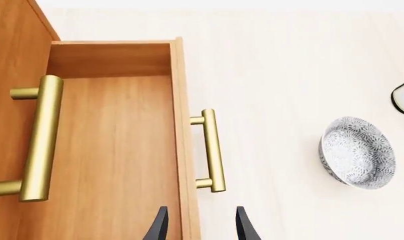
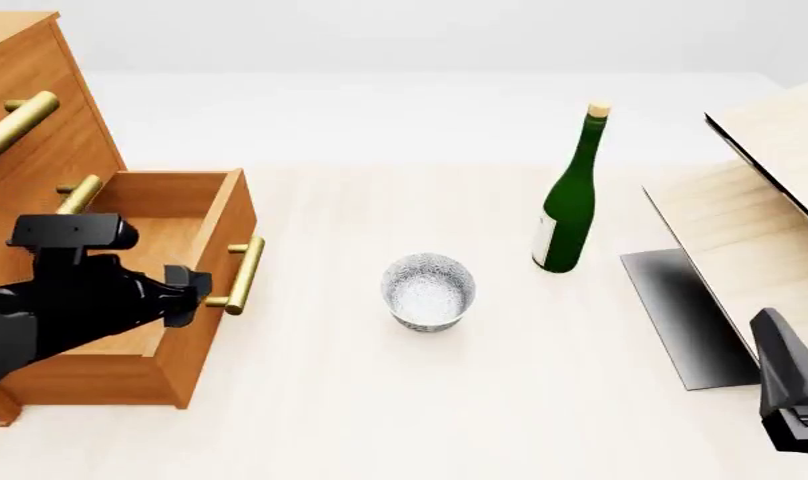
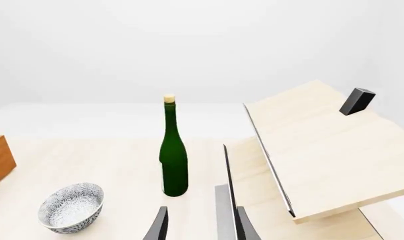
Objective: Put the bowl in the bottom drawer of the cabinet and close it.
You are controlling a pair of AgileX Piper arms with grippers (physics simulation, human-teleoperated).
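Observation:
The speckled white bowl [image 2: 428,290] stands upright on the table, between the cabinet [image 2: 37,130] and a green bottle. The bottom drawer [image 2: 191,215] is pulled out and nothing lies inside it [image 1: 115,150]. Its brass handle [image 2: 244,275] faces the bowl. My left gripper [image 2: 195,290] hovers just short of that handle [image 1: 212,150], open, holding nothing. In the left wrist view its gripper [image 1: 200,227] lines up with the drawer's front panel, and the bowl [image 1: 357,152] sits off to the side. My right gripper [image 3: 200,227] is open and empty at the table's near right corner [image 2: 782,350], with the bowl [image 3: 72,207] well off to its left.
A tall green bottle [image 2: 571,195] with a cork stands just right of the bowl. A pale wooden board structure [image 2: 764,200] with a dark base plate [image 2: 678,310] fills the right side, close to my right arm. The middle drawer's handle [image 1: 38,137] overhangs the open drawer.

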